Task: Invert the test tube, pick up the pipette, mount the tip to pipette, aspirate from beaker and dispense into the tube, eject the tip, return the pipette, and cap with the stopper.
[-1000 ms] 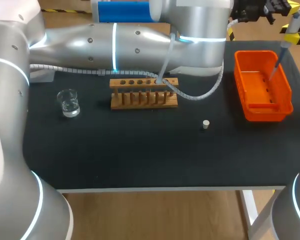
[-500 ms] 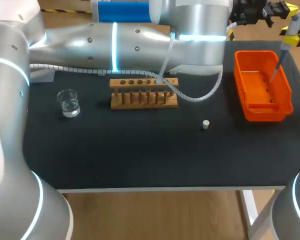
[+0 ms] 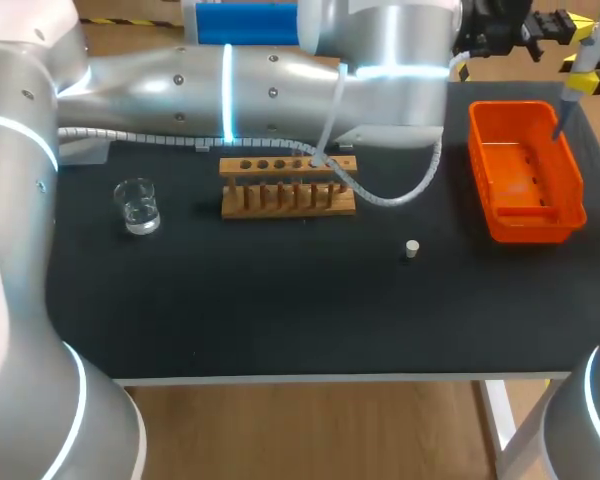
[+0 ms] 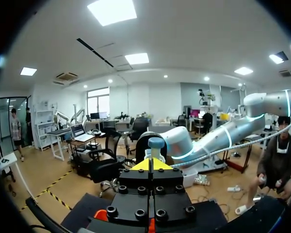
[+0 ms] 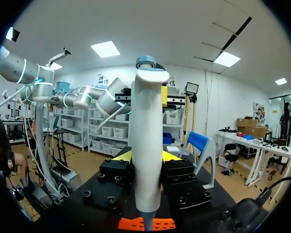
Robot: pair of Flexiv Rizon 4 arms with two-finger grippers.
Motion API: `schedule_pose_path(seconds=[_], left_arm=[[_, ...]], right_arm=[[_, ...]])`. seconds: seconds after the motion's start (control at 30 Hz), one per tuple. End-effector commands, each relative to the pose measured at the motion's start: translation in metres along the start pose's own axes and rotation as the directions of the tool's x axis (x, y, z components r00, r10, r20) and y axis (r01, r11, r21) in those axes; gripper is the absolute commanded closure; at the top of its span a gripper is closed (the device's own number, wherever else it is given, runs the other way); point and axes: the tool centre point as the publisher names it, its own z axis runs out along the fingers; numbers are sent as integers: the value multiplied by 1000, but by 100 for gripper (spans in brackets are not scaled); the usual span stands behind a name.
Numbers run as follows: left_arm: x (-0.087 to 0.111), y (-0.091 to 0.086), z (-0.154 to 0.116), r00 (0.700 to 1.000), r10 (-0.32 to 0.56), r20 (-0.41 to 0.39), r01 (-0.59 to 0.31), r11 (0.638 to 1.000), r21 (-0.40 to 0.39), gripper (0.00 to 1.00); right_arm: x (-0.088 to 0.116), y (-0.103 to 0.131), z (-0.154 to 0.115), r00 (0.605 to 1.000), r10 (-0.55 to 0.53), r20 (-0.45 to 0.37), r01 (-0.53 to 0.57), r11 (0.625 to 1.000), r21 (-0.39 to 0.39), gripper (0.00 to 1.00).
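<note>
My right gripper point(image 5: 146, 158) is shut on the white pipette point(image 5: 146, 116), holding it upright over the orange bin point(image 3: 525, 200) at the table's far right. In the head view the pipette point(image 3: 577, 62) hangs with its thin lower end over the bin, near its right wall. My left arm reaches across the table's back; its gripper point(image 3: 565, 22) is shut and empty, right beside the pipette's top knob point(image 4: 156, 142). The wooden rack point(image 3: 288, 186) stands mid-table with a clear tube point(image 3: 325, 130) in it. The beaker point(image 3: 137, 207) is at the left. The small stopper point(image 3: 411, 249) lies in front of the rack.
My left arm's spiral cable point(image 3: 380, 194) droops over the rack's right end. The left arm's big silver link point(image 3: 260, 85) spans the back of the table above the rack. The black table's edge point(image 3: 330, 377) runs along the front.
The pipette has stayed over the orange bin in my right gripper. The left gripper has shifted slightly.
</note>
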Motion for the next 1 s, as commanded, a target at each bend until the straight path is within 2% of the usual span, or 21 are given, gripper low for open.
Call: schedule_pose_path(seconds=[0.03,0.23,0.4,0.43,0.47,0.57,0.7,0.83,1.0], left_arm=[[3,15,6,1000,-3,14,2,998,56,100],[1,5,1,999,8,33,-10,998,65,100],[-4,-15,-10,998,20,58,-24,997,68,98],[-5,-20,-14,998,22,65,-26,997,66,68],[-6,-26,-17,997,37,69,-41,997,63,0],[-9,-42,-30,996,45,71,-49,997,55,0],[-10,-53,-48,997,50,55,-52,998,36,0],[-8,-55,-69,999,31,22,-31,999,15,0],[2,-56,-101,999,8,44,-7,999,-34,0]], right_arm=[[-4,9,0,1000,0,-9,0,1000,1,100],[-4,9,0,1000,0,-9,0,1000,1,100],[-4,9,0,1000,0,-9,0,1000,1,100],[-4,9,0,1000,0,-9,0,1000,1,100],[-4,9,0,1000,0,-9,0,1000,1,100],[-4,9,0,1000,0,-9,0,1000,1,100],[-4,9,0,1000,0,-9,0,1000,1,100],[-4,9,0,1000,0,-9,0,1000,1,100],[-4,9,0,1000,0,-9,0,1000,1,100]])
